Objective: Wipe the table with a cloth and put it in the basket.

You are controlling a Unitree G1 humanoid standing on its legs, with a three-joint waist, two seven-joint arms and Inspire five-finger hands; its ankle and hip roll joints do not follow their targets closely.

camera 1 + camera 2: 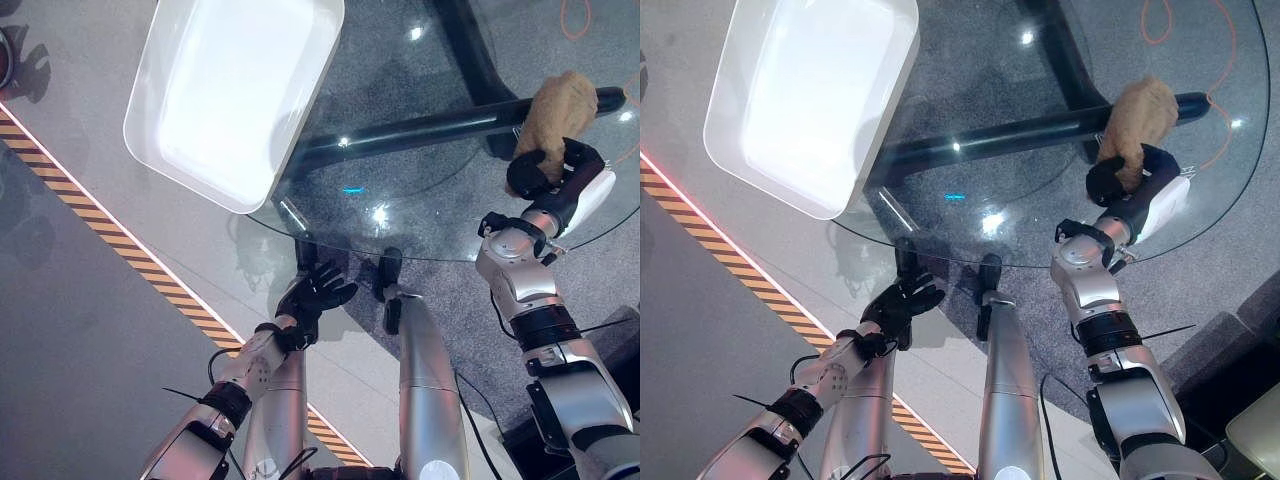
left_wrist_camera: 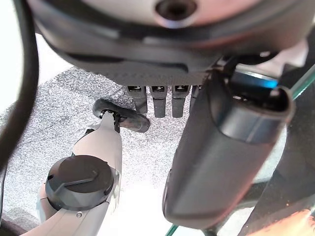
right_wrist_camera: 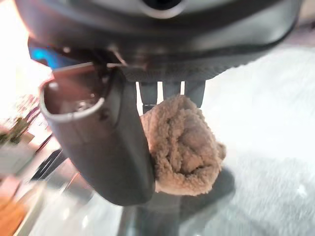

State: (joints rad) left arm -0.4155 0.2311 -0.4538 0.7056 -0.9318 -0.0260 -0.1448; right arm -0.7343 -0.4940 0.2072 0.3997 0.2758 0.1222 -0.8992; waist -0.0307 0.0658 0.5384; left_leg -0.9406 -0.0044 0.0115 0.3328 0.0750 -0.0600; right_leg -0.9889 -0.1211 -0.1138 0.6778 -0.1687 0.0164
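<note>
Right robot hand (image 1: 556,178) curled, gripping; left robot hand (image 1: 314,292) low, fingers spread.

The wide middle of the glass counter (image 1: 420,150) lies bare between my right hand (image 1: 560,180), whose fingers (image 1: 528,178) curl round the tan cloth (image 1: 555,115) near the right rim, and the white basket (image 1: 235,95) overhanging the counter's left edge. The basket's raised wall stands in the way on that side. My left hand (image 1: 312,292) hangs with fingers spread just off the near rim, over open floor (image 1: 90,300).
</note>
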